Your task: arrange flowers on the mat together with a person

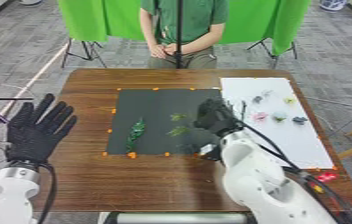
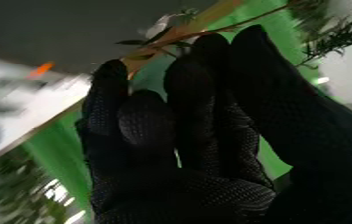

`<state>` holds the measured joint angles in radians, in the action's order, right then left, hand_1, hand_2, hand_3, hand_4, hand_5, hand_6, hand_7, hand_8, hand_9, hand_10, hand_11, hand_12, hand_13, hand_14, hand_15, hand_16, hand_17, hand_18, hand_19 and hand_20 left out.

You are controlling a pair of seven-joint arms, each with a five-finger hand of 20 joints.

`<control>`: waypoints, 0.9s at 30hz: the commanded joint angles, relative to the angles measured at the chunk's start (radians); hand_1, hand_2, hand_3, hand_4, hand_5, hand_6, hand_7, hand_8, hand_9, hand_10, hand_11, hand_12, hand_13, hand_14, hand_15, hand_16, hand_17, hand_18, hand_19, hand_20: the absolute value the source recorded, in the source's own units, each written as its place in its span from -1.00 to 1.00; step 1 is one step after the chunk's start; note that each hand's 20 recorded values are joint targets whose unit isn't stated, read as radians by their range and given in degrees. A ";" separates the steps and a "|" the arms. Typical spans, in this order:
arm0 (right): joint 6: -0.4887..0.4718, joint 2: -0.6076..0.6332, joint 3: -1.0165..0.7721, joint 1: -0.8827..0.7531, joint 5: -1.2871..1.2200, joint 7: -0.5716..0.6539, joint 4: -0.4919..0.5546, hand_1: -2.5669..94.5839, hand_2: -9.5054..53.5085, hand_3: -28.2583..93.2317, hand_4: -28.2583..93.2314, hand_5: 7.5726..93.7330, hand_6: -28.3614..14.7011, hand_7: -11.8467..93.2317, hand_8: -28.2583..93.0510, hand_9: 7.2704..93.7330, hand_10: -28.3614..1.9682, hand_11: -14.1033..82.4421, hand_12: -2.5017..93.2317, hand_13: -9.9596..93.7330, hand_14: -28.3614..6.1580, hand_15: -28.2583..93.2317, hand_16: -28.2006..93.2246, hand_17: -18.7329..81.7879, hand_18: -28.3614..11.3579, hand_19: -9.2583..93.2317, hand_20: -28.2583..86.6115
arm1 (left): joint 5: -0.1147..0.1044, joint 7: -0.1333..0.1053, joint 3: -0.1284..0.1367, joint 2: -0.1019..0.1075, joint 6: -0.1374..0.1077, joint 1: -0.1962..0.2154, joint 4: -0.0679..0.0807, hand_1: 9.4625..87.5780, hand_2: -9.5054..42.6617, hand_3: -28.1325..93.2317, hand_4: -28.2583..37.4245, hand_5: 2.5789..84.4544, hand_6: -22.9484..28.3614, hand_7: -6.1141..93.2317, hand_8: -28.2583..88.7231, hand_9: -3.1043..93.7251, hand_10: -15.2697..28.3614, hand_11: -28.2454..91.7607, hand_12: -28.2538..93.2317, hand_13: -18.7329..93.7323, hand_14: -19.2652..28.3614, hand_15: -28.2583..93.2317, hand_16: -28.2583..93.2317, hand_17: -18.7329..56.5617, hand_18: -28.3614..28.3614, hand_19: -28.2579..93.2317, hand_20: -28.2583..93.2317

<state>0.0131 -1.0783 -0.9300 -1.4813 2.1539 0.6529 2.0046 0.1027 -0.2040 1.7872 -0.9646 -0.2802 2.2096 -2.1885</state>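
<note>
- Table (image 1: pixel 84 185), brown and wooden, carries my work; I judge the step in hand to be adding a stem to the arrangement.
- White sheet (image 1: pixel 290 146) lies at 3 o'clock of the dark mat (image 1: pixel 146 102).
- My left hand (image 1: pixel 36 131) is open at 9 o'clock, beside the mat.
- My right hand (image 1: pixel 211 118) is over the mat's 3 o'clock edge, thumb and finger seeming to pinch a stem.
- Dark green sprig (image 1: pixel 136 132) lies on the mat, at 8 o'clock from its centre.
- Pale green leaves (image 1: pixel 179 131) show near the mat's centre; I cannot tell whether they belong to my stem.
- Pink flower (image 1: pixel 260 116) and others lie on the sheet, at 3 o'clock from my right hand.
- Brown stem (image 2: pixel 241 23) crosses my fingertips in the right wrist view, a detail my glove covers in the head view; the head view instead gives me the whole layout. Next, I judge, I should settle it near the sprig, lower it gently and release without dragging leaves.
</note>
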 commanded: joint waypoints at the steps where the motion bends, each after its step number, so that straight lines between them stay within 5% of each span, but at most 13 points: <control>1: 0.024 -0.105 0.132 0.069 0.116 0.085 -0.088 0.05 -1.00 0.71 -0.87 0.22 0.27 0.37 -0.36 0.44 0.17 0.25 0.34 0.37 -0.27 0.71 0.33 0.03 -0.70 0.74 0.21 | 0.047 0.039 -0.044 0.015 -0.015 -0.037 0.025 -0.47 -0.15 0.62 -1.00 -0.02 0.18 -0.69 -0.68 -0.13 0.43 -0.16 -0.42 -0.12 0.50 0.07 -0.69 -0.63 0.54 0.11 -0.29; 8: 0.043 -0.121 0.182 0.059 0.166 0.120 -0.116 0.07 -1.00 0.70 -0.86 0.25 0.24 0.35 -0.36 0.46 0.13 0.26 0.32 0.38 -0.33 0.72 0.30 0.05 -0.81 0.78 0.18 | 0.045 0.036 -0.035 0.016 -0.034 -0.025 0.017 -0.46 -0.16 0.62 -1.00 -0.01 0.18 -0.68 -0.68 -0.12 0.44 -0.16 -0.42 -0.12 0.50 0.07 -0.69 -0.63 0.54 0.11 -0.29; 13: 0.077 -0.127 0.170 0.052 0.063 0.163 -0.101 0.05 -1.00 0.64 -0.90 0.17 0.16 0.19 -0.41 0.41 0.02 0.31 0.25 0.37 -0.38 0.72 0.29 0.03 -0.83 0.81 0.13 | 0.016 0.026 -0.033 0.017 -0.027 -0.018 0.015 -0.46 -0.16 0.63 -1.00 -0.01 0.18 -0.68 -0.68 -0.12 0.43 -0.16 -0.42 -0.12 0.50 0.07 -0.69 -0.63 0.54 0.11 -0.29; 21: 0.148 -0.105 0.185 0.031 0.079 0.166 -0.088 -0.03 -1.00 0.68 -0.93 0.11 0.09 0.09 -0.43 0.37 -0.04 0.39 0.17 0.36 -0.39 0.73 0.28 0.03 -0.84 0.83 0.09 | 0.012 0.031 -0.023 0.011 -0.013 -0.005 0.015 -0.41 -0.18 0.62 -1.00 -0.01 0.18 -0.67 -0.68 -0.11 0.43 -0.16 -0.42 -0.11 0.49 0.08 -0.69 -0.62 0.55 0.13 -0.28; 27: 0.081 -0.073 0.122 0.012 0.000 0.130 -0.036 -0.07 -1.00 0.71 -0.97 0.05 0.05 0.10 -0.74 0.28 -0.07 0.45 0.17 0.33 -0.39 0.73 0.28 -0.01 -0.82 0.83 0.07 | 0.006 0.016 0.004 -0.002 -0.015 0.033 0.003 -0.41 -0.19 0.63 -1.00 -0.01 0.18 -0.67 -0.68 -0.11 0.42 -0.15 -0.42 -0.11 0.48 0.08 -0.70 -0.62 0.55 0.13 -0.29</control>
<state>0.1452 -1.1879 -0.7509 -1.4459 2.2167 0.8182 1.9088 0.1197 -0.1774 1.7635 -0.9485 -0.2973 2.1914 -2.1726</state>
